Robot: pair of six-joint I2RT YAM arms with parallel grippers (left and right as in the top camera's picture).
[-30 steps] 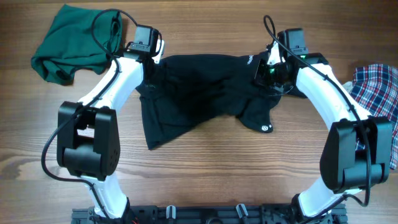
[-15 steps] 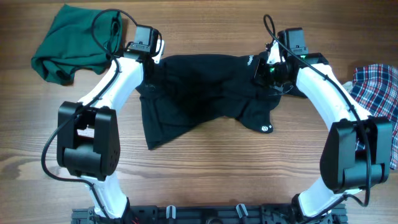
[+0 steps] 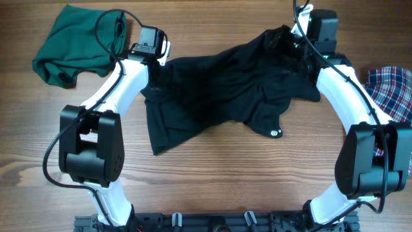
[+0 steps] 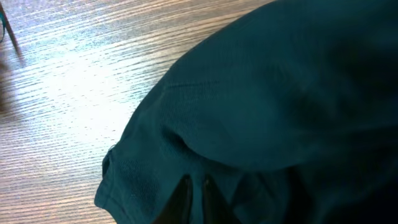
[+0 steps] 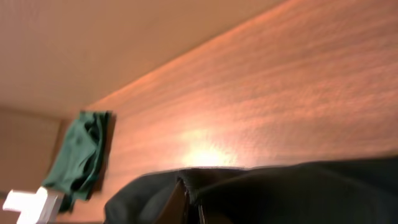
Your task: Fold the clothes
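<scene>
Gripping at both ends, the two arms hold the large, soft, plain black top [image 3: 212, 90] across the middle of the brown wood-grain table [image 3: 212, 183].

Over to the left gripper [image 4: 193, 190]: its fingers are pressed together, with a fold of the black cloth caught between them. That's right at the garment's left edge, down close to the tabletop. The fabric bulges in a rounded hump just beyond the fingertips, with bare wood showing past the hem.

Now the right gripper [image 5: 189, 194], up near the far edge of the table. Its fingers are also closed tight, pinching the rim of the black top. That right corner is raised clear of the wood, and the wrist view shows open tabletop stretching away past the lifted edge. From overhead, the cloth rises in a rumpled ridge from left to right toward that gripper.

The lower part of the black top lies wrinkled on the table. One flap points toward the near side, and a small round white logo mark [image 3: 276, 133] sits on the near-right flap.

A crumpled dark green fabric garment [image 3: 71, 45] rests at the far left, apart from the black top. A red-white-blue plaid cloth garment [image 3: 389, 87] lies at the right edge, partly hidden by the right arm.
</scene>
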